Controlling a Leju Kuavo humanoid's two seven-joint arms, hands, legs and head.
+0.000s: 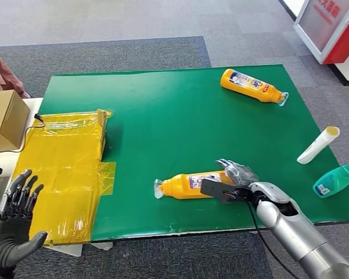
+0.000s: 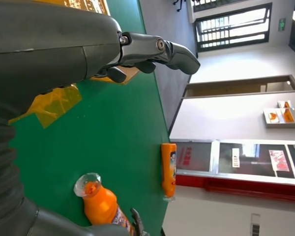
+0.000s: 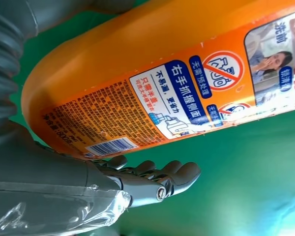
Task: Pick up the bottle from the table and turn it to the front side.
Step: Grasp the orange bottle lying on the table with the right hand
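Where the head view looks down on the green mat-covered table [image 1: 164,116], the near orange plastic bottle with a clear cap [image 1: 188,185] lies on its side close to the front edge, cap toward the robot's left. The right hand [image 1: 236,176] is at the bottle's base end, fingers draped over it; whether they have closed firmly is hard to judge from this angle. The left hand [image 1: 15,218] hovers off the table's left corner, fingers spread, holding nothing. A second orange bottle [image 1: 253,85] lies at the far right of the mat; a white tube [image 1: 317,145] and a teal bottle [image 1: 335,180] lie by the right edge, and a yellow film-wrapped package [image 1: 63,168] and a cardboard box [image 1: 5,119] sit at the left.

Left wrist view: the left hand [image 2: 101,54] is extended and empty above the mat; the near bottle [image 2: 100,204] rests flat, its clear cap pointing toward this camera.

Right wrist view: the right hand's fingers [image 3: 157,174] curl beside the bottle [image 3: 168,73], whose barcode and fine-print back label face the camera; contact along the thumb side is hidden.

Progress, as a judgement: the grasp is being made, the bottle appears not yet lifted, and the lift and the turn to its front side remain.
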